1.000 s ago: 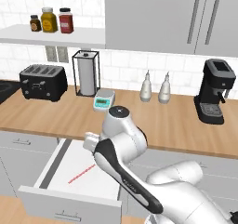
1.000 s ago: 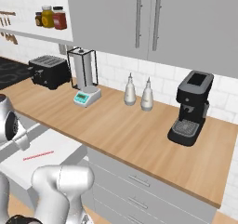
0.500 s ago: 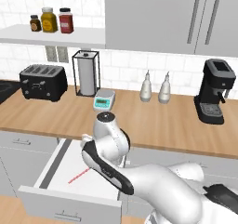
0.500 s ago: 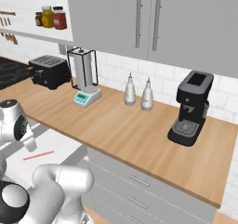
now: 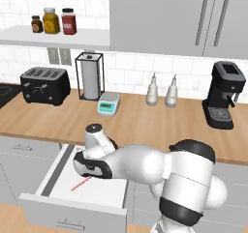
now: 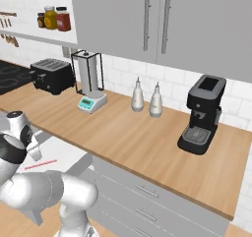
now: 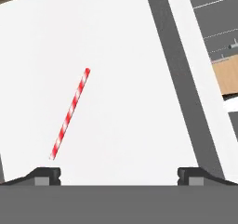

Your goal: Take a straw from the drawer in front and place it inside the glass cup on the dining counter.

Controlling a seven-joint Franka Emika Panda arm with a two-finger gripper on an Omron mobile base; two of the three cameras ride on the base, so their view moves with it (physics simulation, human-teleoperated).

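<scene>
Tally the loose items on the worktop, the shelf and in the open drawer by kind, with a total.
Toaster: 1
Paper towel holder: 1
Kitchen scale: 1
Shaker bottles: 2
Coffee machine: 1
Jars on the shelf: 3
Straw in the drawer: 1
Total: 10

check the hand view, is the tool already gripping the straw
No, the straw lies flat on the white floor of the open drawer, off to one side of the tool, whose tips stand wide apart.
</scene>
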